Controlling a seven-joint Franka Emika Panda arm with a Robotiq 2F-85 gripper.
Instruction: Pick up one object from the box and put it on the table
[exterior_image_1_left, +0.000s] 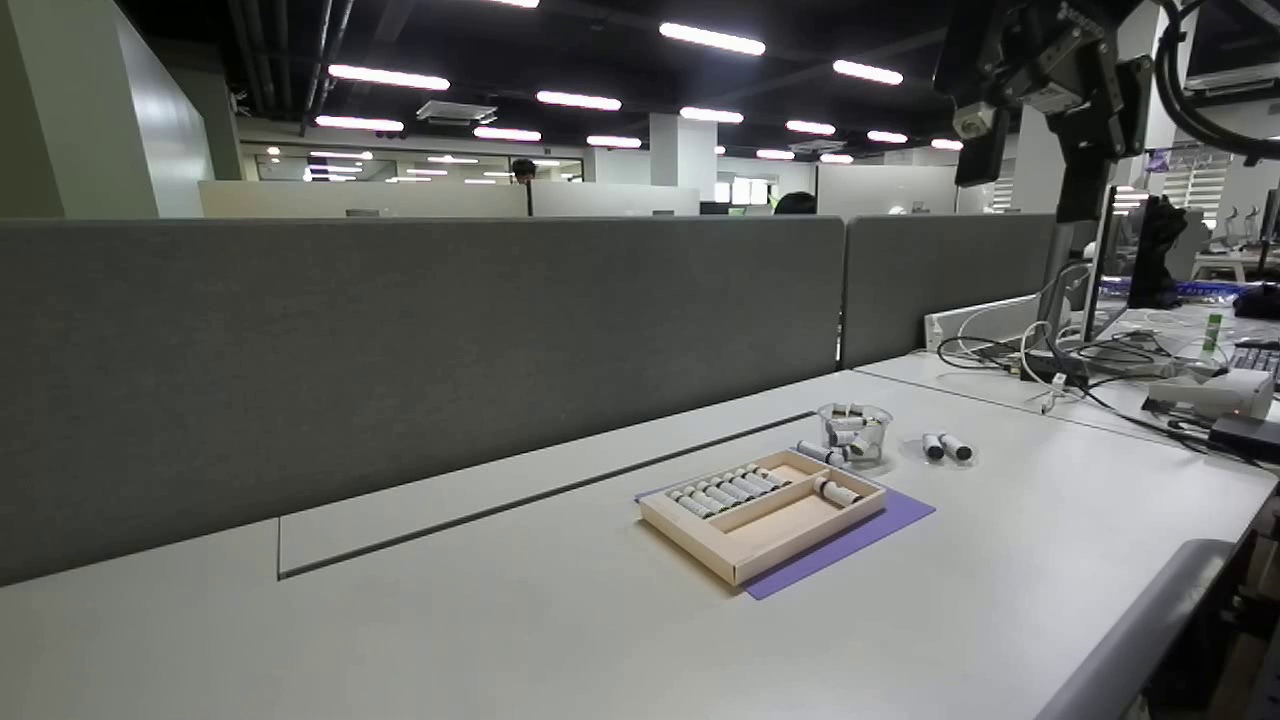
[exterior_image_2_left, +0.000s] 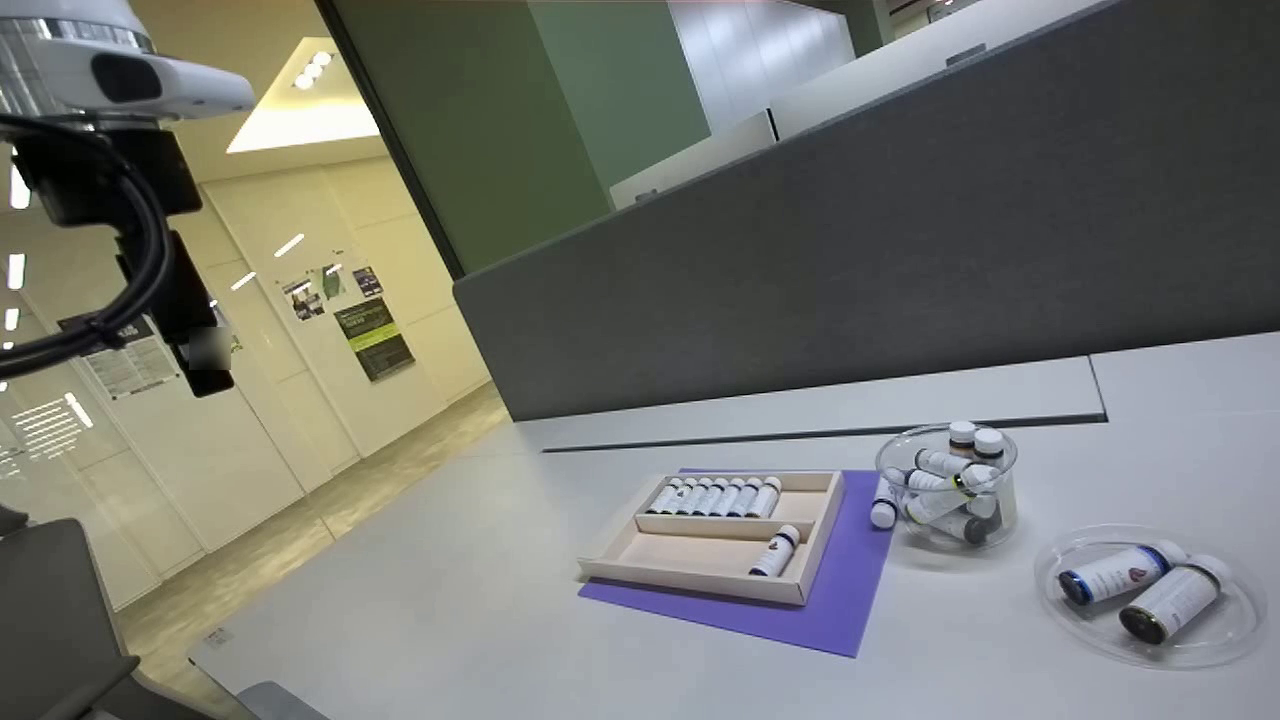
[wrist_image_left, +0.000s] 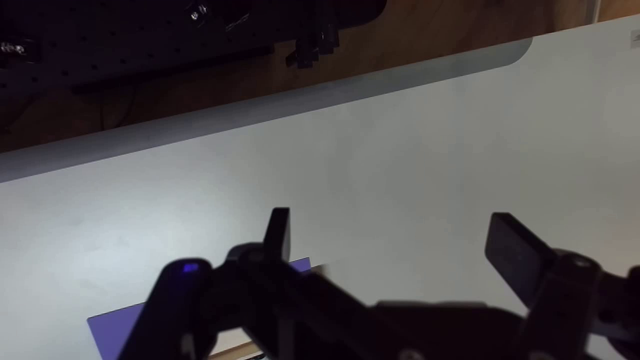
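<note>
The box is a shallow tan wooden tray, also in an exterior view. One compartment holds a row of small white vials, also there. The other compartment holds a single vial near one end. The table is a long off-white desk top. My gripper is open with nothing between its fingers. It hangs high above the table and away from the tray in both exterior views. In the wrist view only a strip of the tray shows behind the gripper.
A purple mat lies under the tray. A clear cup full of vials stands beside it, with a loose vial against it. A clear dish holds two vials. A grey partition runs along the table; cables lie beyond.
</note>
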